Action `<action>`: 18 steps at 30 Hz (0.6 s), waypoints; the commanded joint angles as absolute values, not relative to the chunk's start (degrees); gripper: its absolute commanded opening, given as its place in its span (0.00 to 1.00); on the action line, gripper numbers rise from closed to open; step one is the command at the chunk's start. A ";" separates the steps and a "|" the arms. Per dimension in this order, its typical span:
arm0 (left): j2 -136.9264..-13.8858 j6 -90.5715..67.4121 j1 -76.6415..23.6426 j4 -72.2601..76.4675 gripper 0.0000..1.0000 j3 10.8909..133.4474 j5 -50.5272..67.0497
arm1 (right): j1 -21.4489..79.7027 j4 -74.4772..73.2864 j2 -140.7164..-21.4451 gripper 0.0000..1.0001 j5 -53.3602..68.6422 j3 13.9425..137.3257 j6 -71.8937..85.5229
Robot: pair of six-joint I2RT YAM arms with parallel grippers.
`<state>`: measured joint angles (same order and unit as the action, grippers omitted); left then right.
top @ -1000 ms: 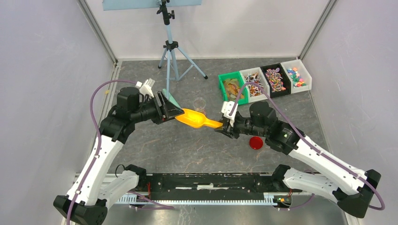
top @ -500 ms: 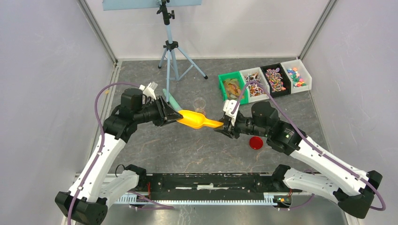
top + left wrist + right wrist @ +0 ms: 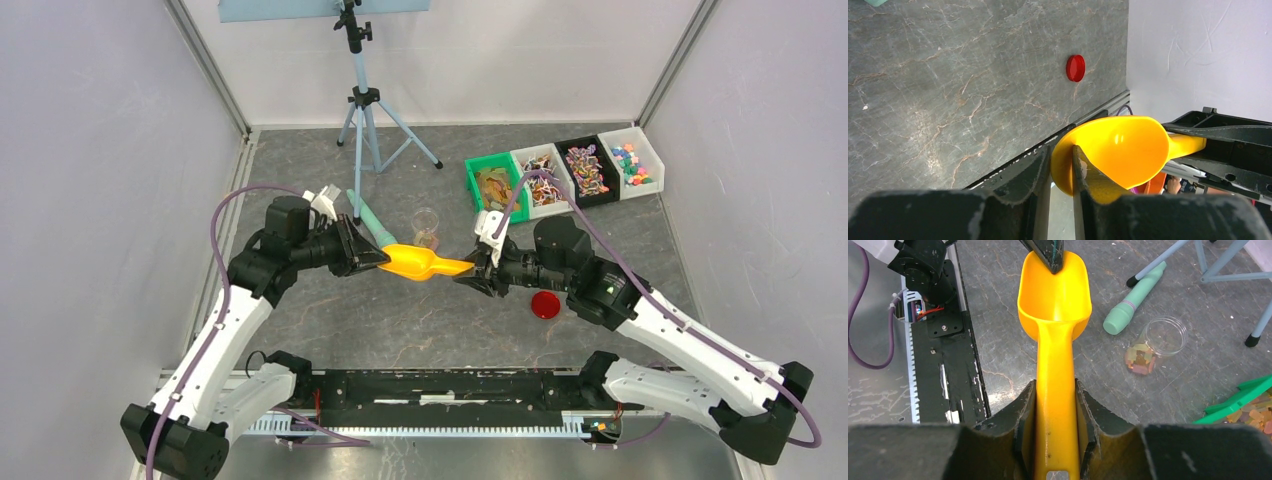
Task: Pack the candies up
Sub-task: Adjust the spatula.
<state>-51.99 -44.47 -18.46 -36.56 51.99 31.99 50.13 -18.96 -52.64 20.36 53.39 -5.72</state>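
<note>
Scoop [image 3: 425, 263] hangs empty over the counter [image 3: 400, 320], bridged between both arms: right fingers [image 3: 1023, 420] pinch its handle and left fingers [image 3: 1035, 172] pinch the bowl's rim, likely a handover. Candies [image 3: 585, 168] fill 4 far-right bins [image 3: 471, 187], and a few lie in the jar [image 3: 1160, 340] just beyond.

Yellow-orange scoop [image 3: 420, 263], red lid [image 3: 545, 304], grey veined table [image 3: 400, 325], multicoloured candies [image 3: 585, 168].

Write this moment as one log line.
left gripper: shut on scoop rim; right gripper: shut on scoop handle; scoop: empty, midair; jar: few candies
</note>
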 commanded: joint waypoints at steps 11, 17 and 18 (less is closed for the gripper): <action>-51.62 -41.38 -18.46 -33.76 0.68 50.33 29.02 | 49.72 -20.60 -56.09 0.00 13.29 63.17 -7.77; -49.72 -34.82 -18.46 -39.50 0.91 55.29 19.57 | 48.52 -38.15 -62.55 0.00 -3.18 74.10 -10.90; -49.21 -33.64 -18.45 -40.18 0.93 56.06 18.00 | 47.97 -41.02 -63.88 0.00 -6.31 76.36 -10.82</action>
<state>-51.75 -41.52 -18.35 -34.87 51.53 24.51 50.15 -32.08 -60.62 11.81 67.61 -8.51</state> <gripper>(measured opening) 0.897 0.327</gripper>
